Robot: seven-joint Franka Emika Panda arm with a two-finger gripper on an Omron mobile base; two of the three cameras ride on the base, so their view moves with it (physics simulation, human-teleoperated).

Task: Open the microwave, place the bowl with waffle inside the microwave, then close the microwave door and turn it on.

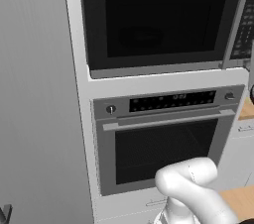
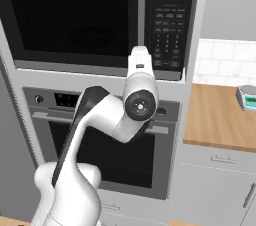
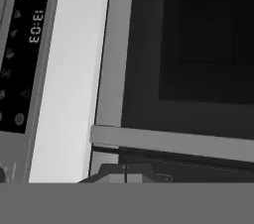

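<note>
The microwave [image 1: 158,20] is built into the wall column above an oven. The microwave door [image 2: 70,20] is closed, and its dark window shows a faint turntable. Its tall grey handle [image 2: 142,7] stands beside the black keypad strip [image 2: 167,30]. My arm reaches up, and the white hand [image 2: 140,65] sits in front of the handle's lower end. In the hand view, which is rolled sideways, my gripper [image 3: 125,172] is shut with nothing between its tips, just short of the grey handle [image 3: 173,141]. I cannot tell whether it touches. The bowl with waffle is out of view.
An oven [image 1: 163,143] with a horizontal bar handle and knobs sits directly below the microwave. A wooden counter [image 2: 220,115] with a small scale-like device [image 2: 247,96] lies to the right, with drawers [image 2: 215,185] under it. A tall grey panel [image 1: 34,94] fills the left.
</note>
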